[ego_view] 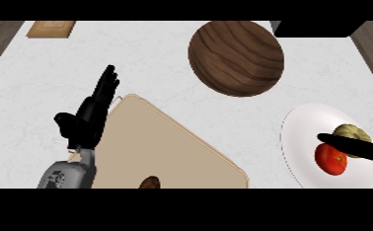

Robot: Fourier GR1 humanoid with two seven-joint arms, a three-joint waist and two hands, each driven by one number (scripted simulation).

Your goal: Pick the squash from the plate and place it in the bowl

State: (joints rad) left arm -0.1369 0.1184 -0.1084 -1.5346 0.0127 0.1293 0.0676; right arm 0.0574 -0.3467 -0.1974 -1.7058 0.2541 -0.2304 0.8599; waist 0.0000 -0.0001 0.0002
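**Reaching over the plate, squash not yet lifted**

Lying on the white plate (300, 141) at the right edge of the head view, the squash (353, 132) shows as a pale yellowish, lumpy shape, with a red tomato (331, 159) just beside it on the near side. A dark finger of the right robot hand (348, 145) comes in from the right edge and stretches across the plate between the two, passing over the lower part of the squash and the top of the tomato. Only that straight finger shows; the rest of the hand is out of view, so I cannot tell whether it is apart or curled.

The left robot hand (89, 115) stands at the left side of the view, fingers straight and pointing up, thumb out to the side, holding nothing. It sits beside the left edge of a tan cutting board (167, 151) that lies at an angle on the white marbled desk (146, 52). A small dark brown object at the board's near edge is too cut off to name.

The wooden bowl (236, 57) sits farther back, well apart from the plate.
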